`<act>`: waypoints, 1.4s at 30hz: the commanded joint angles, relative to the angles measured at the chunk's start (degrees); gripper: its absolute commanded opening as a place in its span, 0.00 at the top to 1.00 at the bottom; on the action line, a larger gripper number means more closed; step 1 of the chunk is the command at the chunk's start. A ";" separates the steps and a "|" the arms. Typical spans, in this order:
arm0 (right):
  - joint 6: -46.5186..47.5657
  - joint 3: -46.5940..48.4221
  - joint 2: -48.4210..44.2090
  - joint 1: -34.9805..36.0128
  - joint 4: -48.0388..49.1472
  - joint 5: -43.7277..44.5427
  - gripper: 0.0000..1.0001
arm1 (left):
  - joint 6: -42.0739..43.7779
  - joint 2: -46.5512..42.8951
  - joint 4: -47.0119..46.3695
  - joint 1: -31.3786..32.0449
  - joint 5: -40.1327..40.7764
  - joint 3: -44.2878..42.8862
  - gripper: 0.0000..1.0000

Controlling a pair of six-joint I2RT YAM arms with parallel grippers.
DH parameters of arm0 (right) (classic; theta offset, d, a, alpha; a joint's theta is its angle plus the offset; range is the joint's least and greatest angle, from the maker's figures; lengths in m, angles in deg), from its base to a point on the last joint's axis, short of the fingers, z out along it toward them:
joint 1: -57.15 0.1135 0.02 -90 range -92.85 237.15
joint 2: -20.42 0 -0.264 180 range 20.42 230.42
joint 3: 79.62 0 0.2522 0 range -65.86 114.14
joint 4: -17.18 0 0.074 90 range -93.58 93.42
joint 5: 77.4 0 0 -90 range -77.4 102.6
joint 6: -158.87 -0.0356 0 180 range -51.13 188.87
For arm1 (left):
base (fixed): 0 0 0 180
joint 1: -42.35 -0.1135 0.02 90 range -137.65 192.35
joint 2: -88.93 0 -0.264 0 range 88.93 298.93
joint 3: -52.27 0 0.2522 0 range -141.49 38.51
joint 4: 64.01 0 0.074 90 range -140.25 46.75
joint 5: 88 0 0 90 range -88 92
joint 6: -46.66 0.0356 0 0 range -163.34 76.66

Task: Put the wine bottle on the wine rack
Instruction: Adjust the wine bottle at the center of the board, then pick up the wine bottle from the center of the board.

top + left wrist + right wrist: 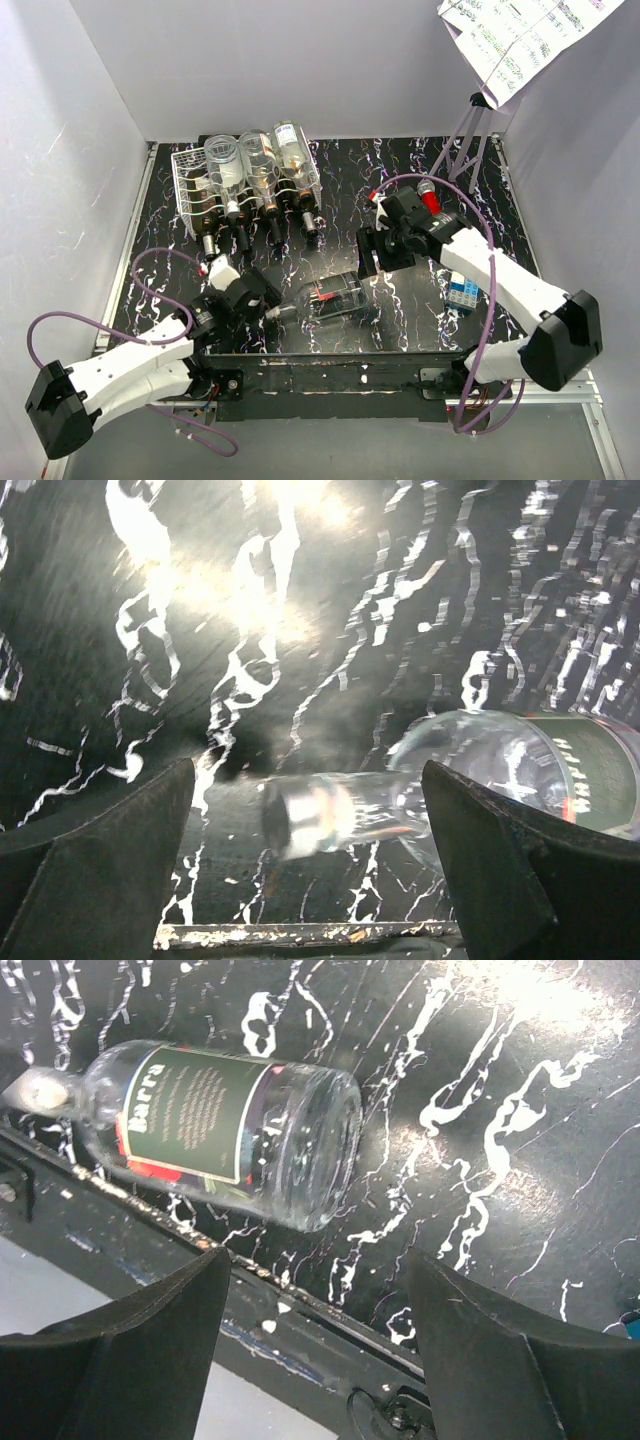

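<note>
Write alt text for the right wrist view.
A clear glass wine bottle with a dark green label lies on its side on the black white-veined table, near its front edge. The right gripper is open, apart from the bottle.

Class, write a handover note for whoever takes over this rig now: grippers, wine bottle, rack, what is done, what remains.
Left gripper: open; in its wrist view the bottle's mouth lies between the jaws, not gripped.
Right gripper: open, empty, apart from the bottle.
Wine bottle: on its side on the table, near the front edge.
Wine rack: far left, holding other bottles.
Done: nothing placed. Left: grip, lift, lay it in a cradle.
</note>
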 commanded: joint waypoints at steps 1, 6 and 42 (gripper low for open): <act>-2.06 -0.63 -4.12 0.25 -2.14 -3.28 0.21 | 23.42 0.82 0.75 0.07 3.47 -9.96 0.02; -2.95 -1.42 -4.74 0.25 -1.08 -3.19 0.22 | 47.10 -0.49 0.10 0.07 -6.81 -17.52 0.02; -3.65 -0.19 -7.37 0.17 -3.54 -0.47 0.23 | 92.29 33.60 -4.54 -5.90 -39.51 -21.41 0.13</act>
